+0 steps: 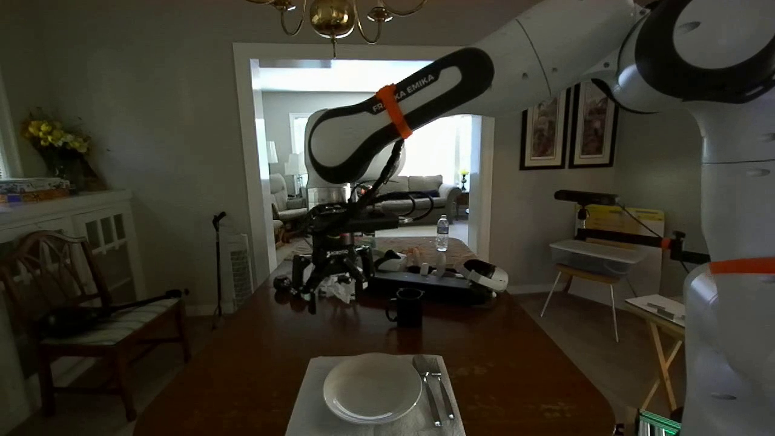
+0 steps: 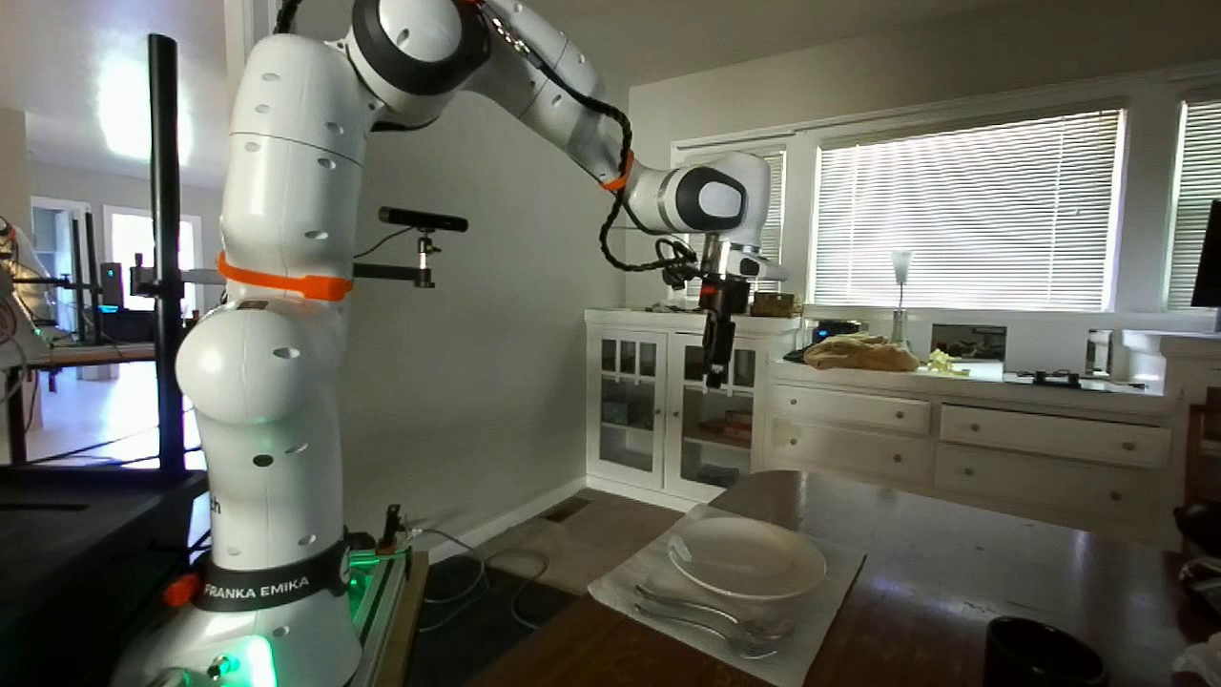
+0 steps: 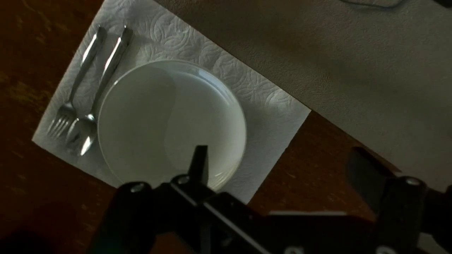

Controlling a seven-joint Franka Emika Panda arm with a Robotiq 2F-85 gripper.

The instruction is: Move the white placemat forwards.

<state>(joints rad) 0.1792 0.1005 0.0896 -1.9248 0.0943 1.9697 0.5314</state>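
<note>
The white placemat lies flat on the table and shows in both exterior views (image 1: 307,407) (image 2: 641,570) and in the wrist view (image 3: 270,109). A round white plate (image 1: 372,387) (image 2: 749,556) (image 3: 159,116) rests on it. A fork (image 3: 81,70) and a spoon (image 3: 112,61) lie on the mat beside the plate. My gripper (image 1: 336,292) (image 2: 713,370) hangs well above the table, apart from the mat. In the wrist view its fingers (image 3: 279,153) are wide apart with nothing between them. One fingertip overlaps the plate and the other overlaps the table past the mat's edge.
A black mug (image 1: 409,309) (image 2: 1035,654) stands beyond the mat on the wooden table (image 1: 242,375). Behind it are a dark tray-like object (image 1: 430,284), a white headset (image 1: 486,275) and a water bottle (image 1: 442,233). The table edge runs along one side of the mat.
</note>
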